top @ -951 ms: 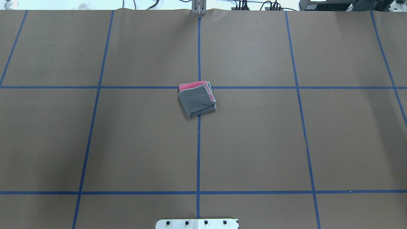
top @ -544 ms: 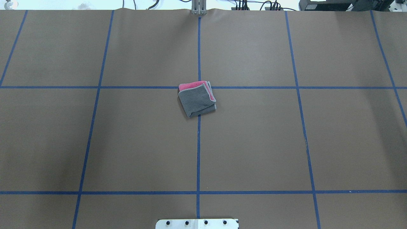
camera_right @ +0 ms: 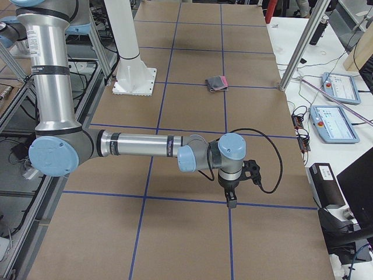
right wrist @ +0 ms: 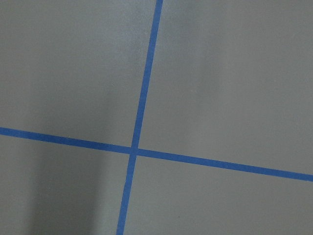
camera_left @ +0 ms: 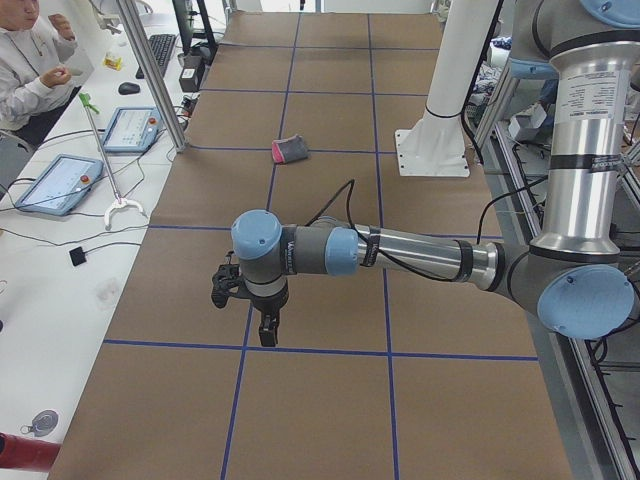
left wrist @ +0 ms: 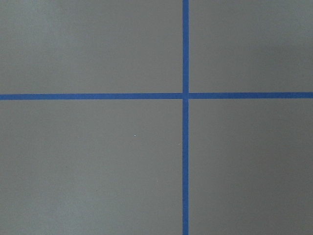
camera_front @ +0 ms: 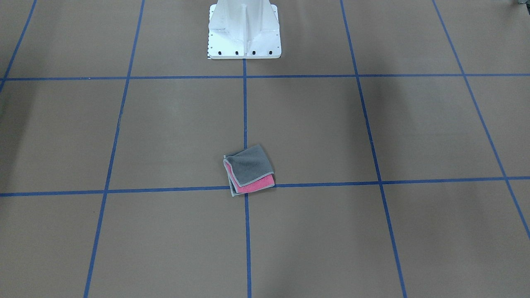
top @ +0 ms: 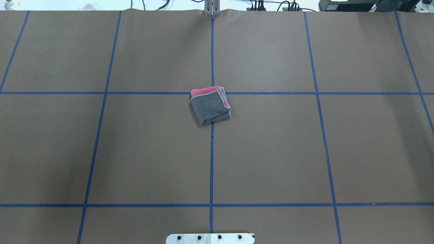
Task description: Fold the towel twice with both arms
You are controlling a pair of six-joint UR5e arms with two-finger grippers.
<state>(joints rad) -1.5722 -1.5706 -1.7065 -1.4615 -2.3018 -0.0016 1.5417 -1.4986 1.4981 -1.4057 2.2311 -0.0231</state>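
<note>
Black left end effector, right end effector, openness unclear, towel distant

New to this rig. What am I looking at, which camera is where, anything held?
Two robot arms work at a table covered in brown paper with a blue tape grid. A white bolted pedestal stands on the robot's side. The overhead and front-facing views look down from opposite sides, and neither shows an arm. The side views do: the left arm and the right arm each reach out well above bare paper, jaws pointing down. The wrist views, from cameras on the arms, show only paper and tape. The one object is a small folded towel, grey on top, pink at an edge. It lies far from both arms, so neither holds it. Whether the jaws are open I cannot tell.
</note>
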